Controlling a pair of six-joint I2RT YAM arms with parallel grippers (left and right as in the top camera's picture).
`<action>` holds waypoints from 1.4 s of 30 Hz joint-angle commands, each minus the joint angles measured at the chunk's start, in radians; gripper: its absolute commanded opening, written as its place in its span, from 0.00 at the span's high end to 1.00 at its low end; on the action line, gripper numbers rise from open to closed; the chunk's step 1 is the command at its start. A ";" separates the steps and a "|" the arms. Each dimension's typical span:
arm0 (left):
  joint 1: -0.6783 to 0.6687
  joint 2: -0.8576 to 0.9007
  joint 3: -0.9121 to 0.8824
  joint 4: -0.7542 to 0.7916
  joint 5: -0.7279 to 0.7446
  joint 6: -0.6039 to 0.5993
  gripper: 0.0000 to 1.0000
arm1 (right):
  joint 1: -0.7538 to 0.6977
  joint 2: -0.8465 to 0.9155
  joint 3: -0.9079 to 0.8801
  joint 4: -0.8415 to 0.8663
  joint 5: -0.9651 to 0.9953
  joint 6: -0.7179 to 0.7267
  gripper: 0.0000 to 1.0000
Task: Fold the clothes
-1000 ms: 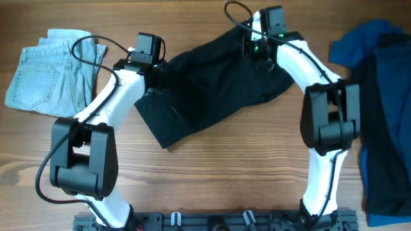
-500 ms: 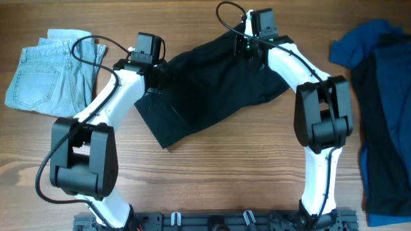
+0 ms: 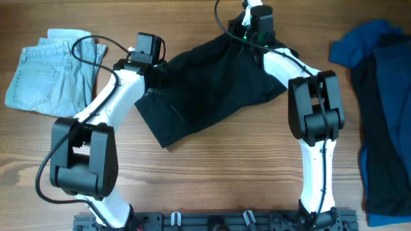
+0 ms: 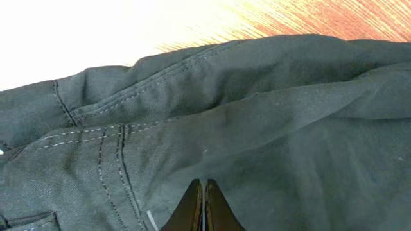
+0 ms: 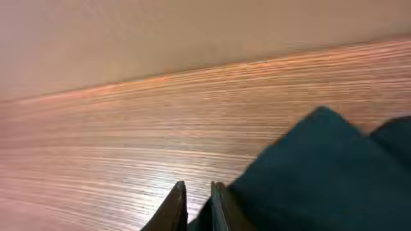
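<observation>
The black shorts [image 3: 205, 83] lie spread at the table's middle, slanting from lower left to upper right. My left gripper [image 3: 154, 72] sits at their left edge; in the left wrist view its fingers [image 4: 203, 187] are pressed together on the stitched black fabric [image 4: 257, 128]. My right gripper [image 3: 253, 31] is at the shorts' far top corner; in the right wrist view its fingers [image 5: 198, 192] are nearly together with dark fabric [image 5: 321, 173] between them. Light-blue denim shorts [image 3: 48, 70] lie folded at the far left. A royal-blue garment [image 3: 359, 42] and a dark navy one [image 3: 388, 115] lie at the right.
Bare wooden table [image 3: 225, 173] runs in front of the shorts. The arms' mounting rail [image 3: 212, 221] runs along the near edge. The table's far edge is close behind my right gripper.
My right gripper has moved left and toward the far edge, taking the shorts' top corner with it. The left arm has not moved.
</observation>
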 commanded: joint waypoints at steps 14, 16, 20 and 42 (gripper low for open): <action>-0.002 0.004 0.004 0.016 -0.096 0.113 0.95 | -0.075 -0.125 0.027 -0.135 -0.147 -0.140 0.80; -0.002 0.004 0.004 0.024 -0.095 0.113 0.94 | -0.097 -0.232 0.027 -0.251 -0.192 -0.156 0.73; -0.002 0.004 0.004 0.027 -0.095 0.113 0.94 | -0.111 -0.350 0.027 -0.517 -0.200 -0.153 0.85; -0.002 0.004 0.004 0.026 -0.095 0.113 0.96 | 0.090 -0.084 0.012 -0.594 -0.028 0.008 0.96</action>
